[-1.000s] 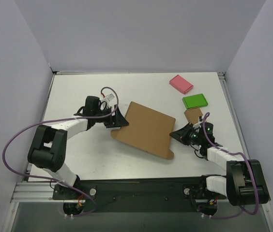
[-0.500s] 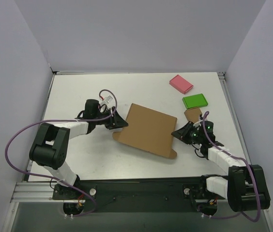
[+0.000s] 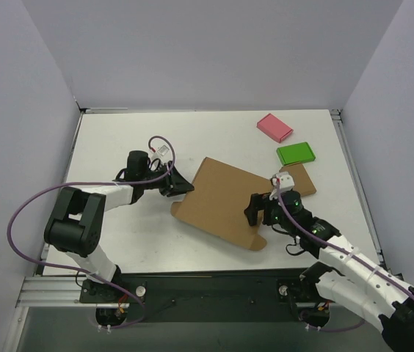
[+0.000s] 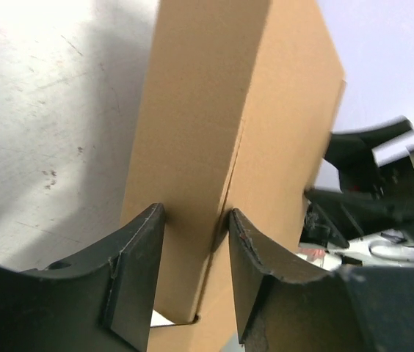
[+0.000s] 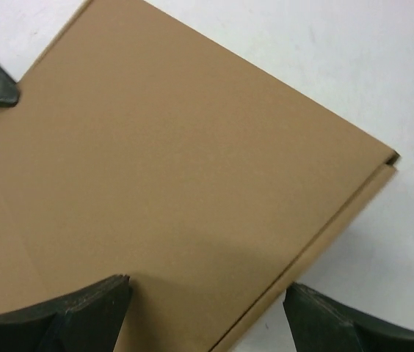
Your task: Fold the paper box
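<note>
Paper box [image 3: 222, 198] has its left edge pinched between the fingers of the left gripper [image 4: 192, 220], which press on the cardboard from both sides. The right gripper [image 5: 207, 293] is over the right part of the box with its fingers spread wide, holding nothing. The box lies partly folded near the middle of the table [image 3: 119, 139], turned askew. Just beyond its right corner lies a small brown block [image 3: 300, 178]. Farther back from the box are a green block [image 3: 296, 153] and then a pink block [image 3: 274, 127].
</note>
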Motion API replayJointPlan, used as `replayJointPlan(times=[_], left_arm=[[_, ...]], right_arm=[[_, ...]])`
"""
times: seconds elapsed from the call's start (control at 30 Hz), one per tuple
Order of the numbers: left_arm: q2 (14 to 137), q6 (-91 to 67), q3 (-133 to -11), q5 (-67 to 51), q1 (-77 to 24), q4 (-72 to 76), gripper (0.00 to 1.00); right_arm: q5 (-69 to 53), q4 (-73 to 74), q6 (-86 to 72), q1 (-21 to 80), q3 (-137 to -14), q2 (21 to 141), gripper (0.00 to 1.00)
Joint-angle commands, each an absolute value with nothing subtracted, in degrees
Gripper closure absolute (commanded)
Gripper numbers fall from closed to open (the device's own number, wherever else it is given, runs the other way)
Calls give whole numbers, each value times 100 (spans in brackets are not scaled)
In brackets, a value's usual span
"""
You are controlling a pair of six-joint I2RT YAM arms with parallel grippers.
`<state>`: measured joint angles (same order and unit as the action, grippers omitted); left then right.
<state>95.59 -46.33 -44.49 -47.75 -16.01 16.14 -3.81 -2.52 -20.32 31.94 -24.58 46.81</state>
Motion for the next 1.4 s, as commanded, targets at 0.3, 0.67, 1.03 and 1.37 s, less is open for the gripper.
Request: replayJointPlan(times=[0.3, 0.67, 1.03, 1.37], left_arm=[[9211, -4581, -4465, -5089, -1679, 1407, 56], [8983, -4070, -4465, -4887, -1600, 774, 57], [8947, -3885, -4570, -4729, -1573, 589, 43], [9132, -3463, -4869, -4157, -1547, 281, 31]], right_arm=[[2250, 343, -1211, 5159, -3577, 5502, 1], [1302, 887, -2530, 3640, -3428, 5010, 0], [1335, 694, -889, 5148, -3427, 4543, 0], [3321, -130, 509, 7558, -3928, 6652, 0]])
